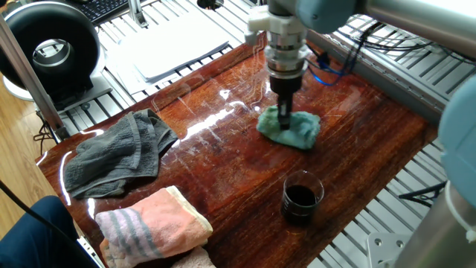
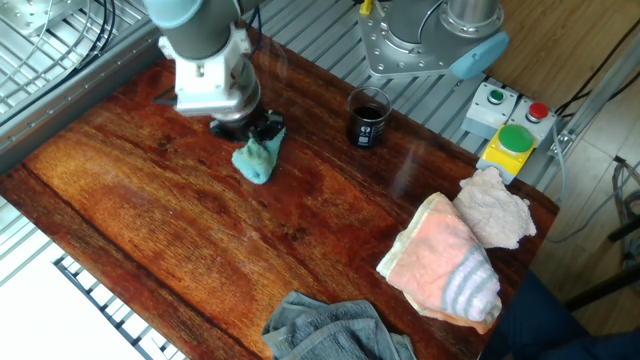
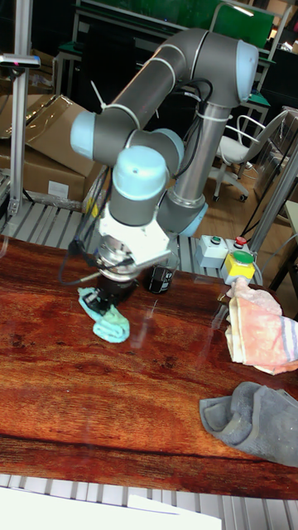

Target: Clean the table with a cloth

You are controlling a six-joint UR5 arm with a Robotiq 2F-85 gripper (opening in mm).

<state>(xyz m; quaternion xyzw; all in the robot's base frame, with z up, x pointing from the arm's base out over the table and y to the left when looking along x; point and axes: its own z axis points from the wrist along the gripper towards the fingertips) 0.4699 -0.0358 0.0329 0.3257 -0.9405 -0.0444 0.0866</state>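
Note:
The teal cloth [image 1: 291, 128] [image 2: 256, 160] [image 3: 106, 321] lies bunched on the reddish-brown table [image 1: 223, 179] [image 2: 150, 210] [image 3: 124, 389], toward its far side. My gripper [image 1: 284, 119] [image 2: 250, 130] [image 3: 106, 300] points straight down with its fingers shut on the cloth, pressing it onto the wood. The fingertips are buried in the fabric.
A glass of dark liquid [image 1: 301, 199] [image 2: 367, 118] [image 3: 161, 278] stands near the table edge. A dark grey towel [image 1: 119, 152] [image 2: 330, 328] [image 3: 252, 418] and a pink striped towel [image 1: 152, 223] [image 2: 445, 265] [image 3: 265, 331] lie at one end. A white board [image 1: 175, 45] lies beyond the table.

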